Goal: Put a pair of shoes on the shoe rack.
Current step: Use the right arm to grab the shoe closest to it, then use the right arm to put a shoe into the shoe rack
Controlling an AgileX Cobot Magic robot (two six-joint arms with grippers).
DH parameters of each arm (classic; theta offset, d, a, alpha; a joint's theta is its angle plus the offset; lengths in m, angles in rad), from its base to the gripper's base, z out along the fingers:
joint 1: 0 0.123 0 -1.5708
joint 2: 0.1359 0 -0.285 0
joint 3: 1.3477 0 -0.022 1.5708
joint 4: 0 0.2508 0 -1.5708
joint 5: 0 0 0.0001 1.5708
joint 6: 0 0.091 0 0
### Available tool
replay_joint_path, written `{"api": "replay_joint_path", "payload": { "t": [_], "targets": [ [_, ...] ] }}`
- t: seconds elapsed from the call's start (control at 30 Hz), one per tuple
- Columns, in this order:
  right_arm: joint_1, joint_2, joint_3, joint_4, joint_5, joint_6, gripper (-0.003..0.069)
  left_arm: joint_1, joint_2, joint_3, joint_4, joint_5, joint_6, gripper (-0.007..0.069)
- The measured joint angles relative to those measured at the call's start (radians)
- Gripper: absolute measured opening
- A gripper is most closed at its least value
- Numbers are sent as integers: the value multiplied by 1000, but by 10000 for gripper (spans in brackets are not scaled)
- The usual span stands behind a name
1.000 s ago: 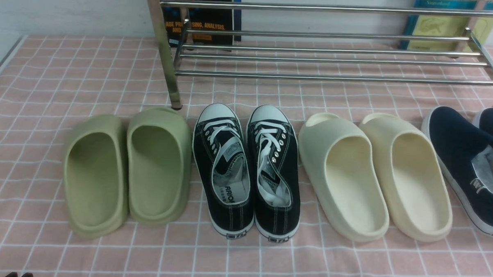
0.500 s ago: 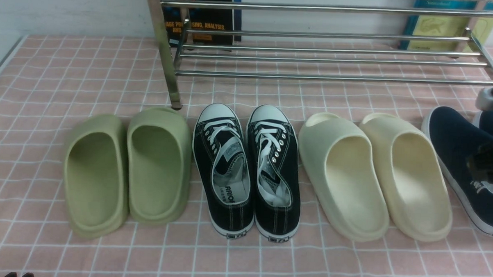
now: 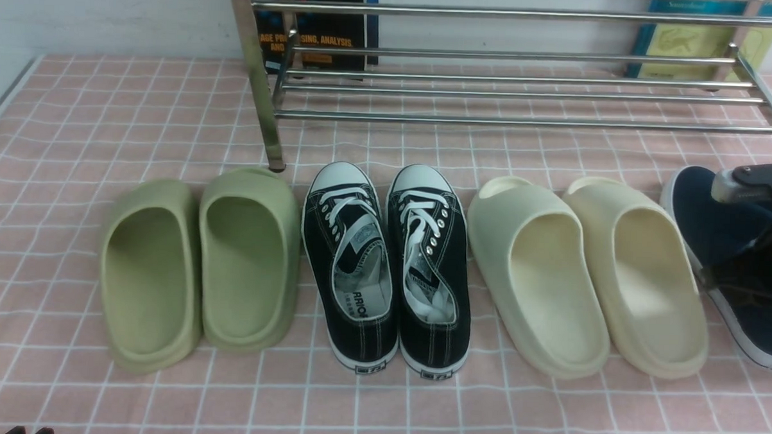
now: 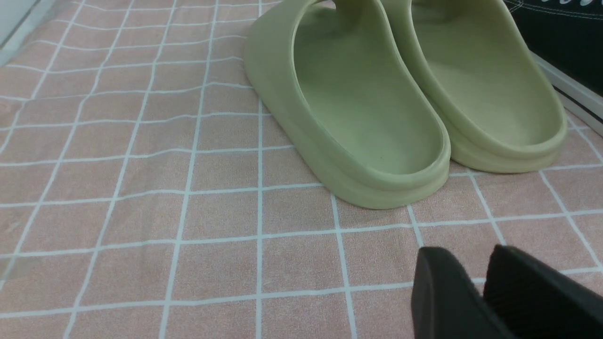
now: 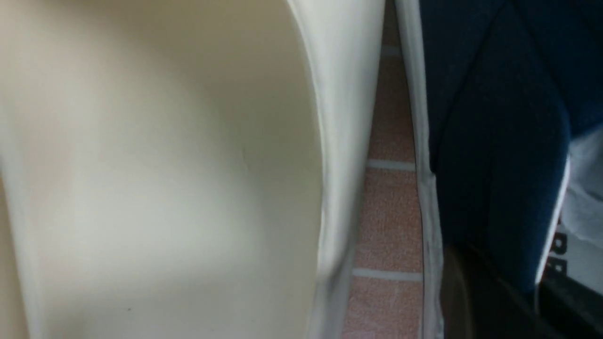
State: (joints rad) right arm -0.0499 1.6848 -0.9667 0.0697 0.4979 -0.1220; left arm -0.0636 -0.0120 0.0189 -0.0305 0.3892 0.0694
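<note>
Where the right gripper (image 3: 740, 281) hangs, navy slip-on (image 3: 694, 215) directly beneath — jaws clamped on it.

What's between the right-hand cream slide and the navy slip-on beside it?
Only a narrow bare strip of pink checked cloth lies between the cream slide and the navy slip-on. The right wrist view shows it.

I see the shoe rack (image 3: 519, 93) is shiny chrome metal. In front of it, the cream slides (image 3: 538, 274) look matt, smooth foam; the navy shoes (image 3: 694, 215) are cloth; the tablecloth (image 3: 107, 104) is slightly rough.
</note>
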Motion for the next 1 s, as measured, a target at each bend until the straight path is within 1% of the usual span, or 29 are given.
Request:
{"api": "replay_joint_path", "payload": {
  "t": [0.1,0.23,0.33,0.43,0.57,0.67,0.77,0.87,0.97,1.0],
  "targets": [
    [0,-21,-8,-1,36,0,27,0,0,0,0,0,0,181],
    [1,-110,-53,4,178,0,27,0,0,0,0,0,0,183],
    [1,-168,-82,18,219,0,27,0,0,0,0,0,0,183],
    [1,-196,-113,46,224,-17,27,0,0,0,0,0,0,184],
    [9,-197,-149,126,221,-99,27,0,0,0,0,0,0,186],
    [45,-174,-187,201,200,-202,27,0,0,0,0,0,0,193],
    [87,-119,-247,234,147,-263,27,0,0,0,0,0,0,198],
    [106,-67,-306,242,124,-280,27,0,0,0,0,0,0,200],
    [117,67,-451,243,111,-285,27,0,0,0,0,0,0,200],
    [117,67,-459,243,111,-285,27,0,0,0,0,0,0,200]
  ]
}}
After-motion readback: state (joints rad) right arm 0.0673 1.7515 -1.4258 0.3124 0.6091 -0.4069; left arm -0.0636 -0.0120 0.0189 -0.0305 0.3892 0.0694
